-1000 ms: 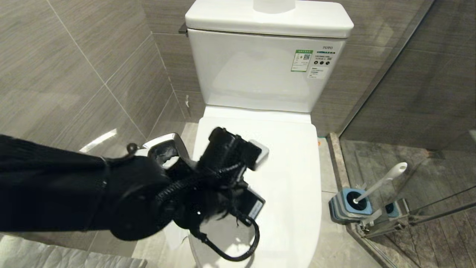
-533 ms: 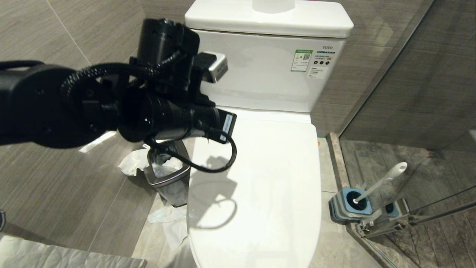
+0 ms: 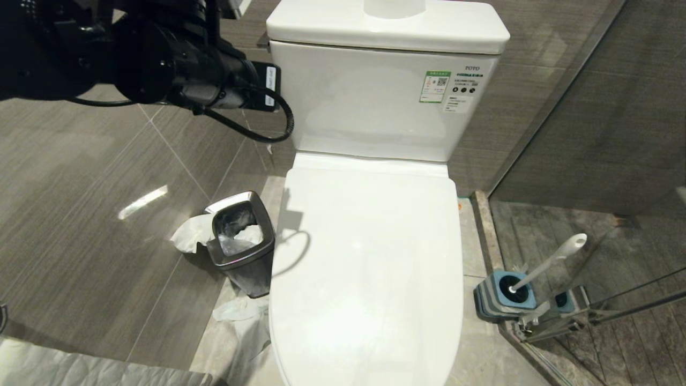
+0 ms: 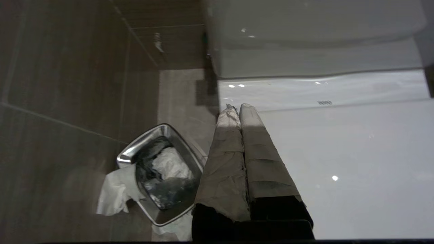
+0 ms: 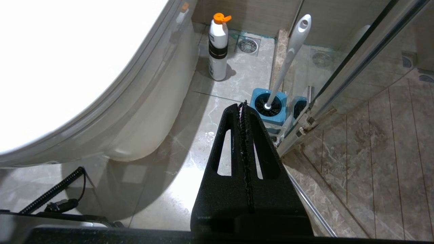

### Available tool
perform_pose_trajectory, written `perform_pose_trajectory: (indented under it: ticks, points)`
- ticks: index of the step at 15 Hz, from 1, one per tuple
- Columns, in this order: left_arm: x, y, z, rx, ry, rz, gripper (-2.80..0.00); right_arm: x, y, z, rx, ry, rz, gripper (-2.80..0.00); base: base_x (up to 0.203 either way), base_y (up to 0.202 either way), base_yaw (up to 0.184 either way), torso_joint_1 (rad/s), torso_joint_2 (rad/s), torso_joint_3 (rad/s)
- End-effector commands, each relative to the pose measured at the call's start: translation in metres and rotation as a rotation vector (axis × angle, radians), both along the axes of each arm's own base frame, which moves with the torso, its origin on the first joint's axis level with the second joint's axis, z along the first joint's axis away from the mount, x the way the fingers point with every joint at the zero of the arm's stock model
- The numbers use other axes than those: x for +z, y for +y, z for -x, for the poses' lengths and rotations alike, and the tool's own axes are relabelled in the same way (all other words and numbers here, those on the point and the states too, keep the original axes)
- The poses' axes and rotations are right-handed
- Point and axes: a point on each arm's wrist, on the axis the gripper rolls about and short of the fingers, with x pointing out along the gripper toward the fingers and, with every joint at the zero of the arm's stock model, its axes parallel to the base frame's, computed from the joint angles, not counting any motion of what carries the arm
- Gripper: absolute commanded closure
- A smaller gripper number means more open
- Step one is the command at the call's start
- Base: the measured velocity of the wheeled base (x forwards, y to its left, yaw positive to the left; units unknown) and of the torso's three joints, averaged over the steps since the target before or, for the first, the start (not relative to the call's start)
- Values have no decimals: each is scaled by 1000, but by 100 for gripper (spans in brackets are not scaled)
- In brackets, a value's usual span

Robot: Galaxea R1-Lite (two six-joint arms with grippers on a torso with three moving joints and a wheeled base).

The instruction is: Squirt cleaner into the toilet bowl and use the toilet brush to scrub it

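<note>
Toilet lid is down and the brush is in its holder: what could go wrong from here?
1. The lid covers the bowl, so cleaner squirted now would land on it.
2. The steel bin stands against the toilet's left side; a swinging left arm might tip it.
3. The toilet brush leans beside the glass door, leaving little reaching room.

the toilet lid (image 3: 370, 257) is down, so the toilet bowl beneath is wholly hidden and no cleaner in it can be seen. the lid's front end runs off the bottom edge of the head view. the toilet brush (image 3: 552, 260) shows only its white handle; the head sits sunk in the blue holder (image 3: 501, 295) and cannot be seen. the print on the tank sticker (image 3: 435, 87) is too small to read. the left arm (image 3: 161, 64) is cut off by the top left corner of the head view, its gripper end beside the tank in that picture. the label on the bottle (image 5: 217, 47) is unreadable.
</note>
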Motion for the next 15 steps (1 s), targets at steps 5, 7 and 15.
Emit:
perform_pose_trajectory:
  ticks: [5, 7, 15]
  points:
    - [46, 66, 49, 152, -128, 34, 0, 0, 0, 0, 1, -1, 1, 0, 0, 0, 0, 0, 0, 0]
    - [54, 86, 74, 174, -154, -6, 0, 0, 0, 0, 1, -1, 1, 0, 0, 0, 0, 0, 0, 0]
    - [49, 153, 197, 31, -255, -50, 0, 0, 0, 0, 1, -1, 1, 0, 0, 0, 0, 0, 0, 0]
